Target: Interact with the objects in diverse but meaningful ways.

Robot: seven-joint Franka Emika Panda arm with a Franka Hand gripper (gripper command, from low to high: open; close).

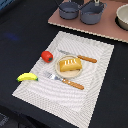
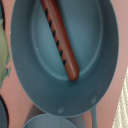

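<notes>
My wrist view looks straight down into a grey pot (image 2: 75, 60) with a brown sausage stick (image 2: 60, 37) lying on its floor — the long axis runs diagonally across the bowl, dark stripes along one side. The exterior view does not show the sausage; there I see two grey pots (image 1: 82, 11) on a pinkish board (image 1: 107, 27). On the striped placemat (image 1: 95, 87) a bread loaf (image 1: 69, 64) sits on a small plate (image 1: 70, 73), between a knife (image 1: 80, 56) and a fork (image 1: 65, 80). The tomato (image 1: 47, 56) and banana (image 1: 27, 77) lie at the mat's edge. The tool appears in neither view — I cannot tell its state, though from the wrist view's angle it points nearly straight down.
</notes>
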